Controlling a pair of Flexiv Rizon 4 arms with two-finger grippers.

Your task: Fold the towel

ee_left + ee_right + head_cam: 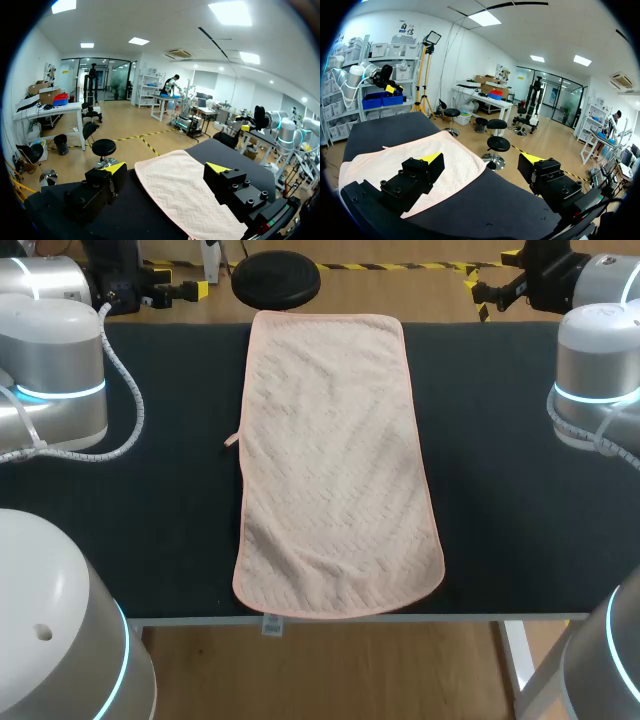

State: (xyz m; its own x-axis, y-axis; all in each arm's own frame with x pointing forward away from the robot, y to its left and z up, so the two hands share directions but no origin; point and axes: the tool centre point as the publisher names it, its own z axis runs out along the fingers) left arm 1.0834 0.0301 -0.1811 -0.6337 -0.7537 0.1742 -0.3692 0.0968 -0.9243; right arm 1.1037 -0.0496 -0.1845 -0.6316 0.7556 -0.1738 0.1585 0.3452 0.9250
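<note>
Pink towel (335, 465) flat on the black table (520, 490), both jaws wide open, empty, off the cloth.

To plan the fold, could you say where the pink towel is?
In the head view, the pale pink cloth towel lies flat, centred on the black table.

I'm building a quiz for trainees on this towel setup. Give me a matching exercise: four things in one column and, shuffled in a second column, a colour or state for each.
Things:
1. towel
2. table
3. label
4. left gripper

Colour or state:
a. black
b. open, holding nothing
c. pink, spread flat
d. white, hanging at the towel's near edge

Pairs: 1-c, 2-a, 3-d, 4-b
</note>
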